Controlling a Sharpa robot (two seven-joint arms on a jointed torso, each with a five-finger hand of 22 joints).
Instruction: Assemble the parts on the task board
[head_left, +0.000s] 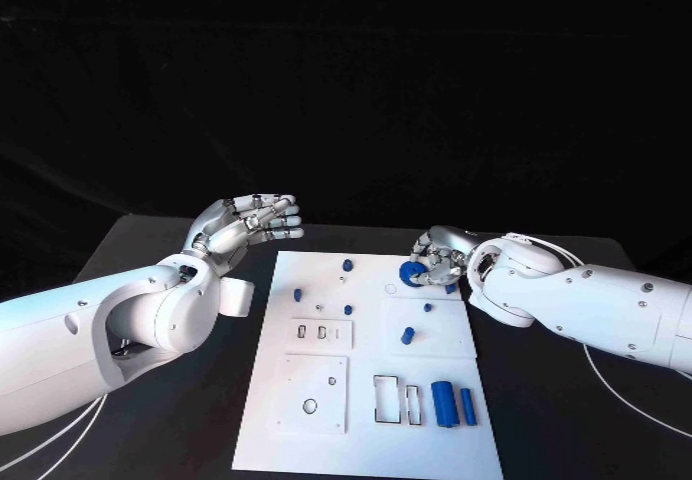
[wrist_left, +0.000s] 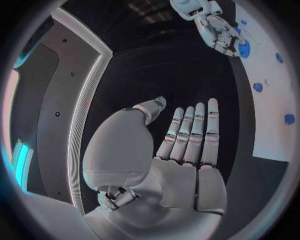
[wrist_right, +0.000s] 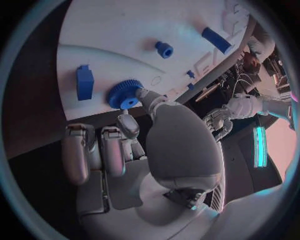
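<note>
The white task board (head_left: 325, 400) lies in the middle of the table. A blue gear (head_left: 411, 275) sits at its far right part. My right hand (head_left: 444, 258) is on it: the thumb and a finger pinch the blue gear (wrist_right: 123, 95) at its rim, and the other fingers (wrist_right: 94, 150) are curled in. My left hand (head_left: 253, 225) hangs raised off the board's far left corner, holding nothing, with the fingers (wrist_left: 187, 135) stretched out side by side. Small blue parts (head_left: 348, 265) dot the board's far half, and two blue cylinders (head_left: 444, 402) lie near its front right.
A blue block (wrist_right: 85, 82) lies on the board close to the gear, with a small blue bush (wrist_right: 164, 49) further in. Rectangular slots (head_left: 397, 400) and round holes (head_left: 310, 406) mark the board's near half. White cables (head_left: 635, 400) trail over the table beside both arms.
</note>
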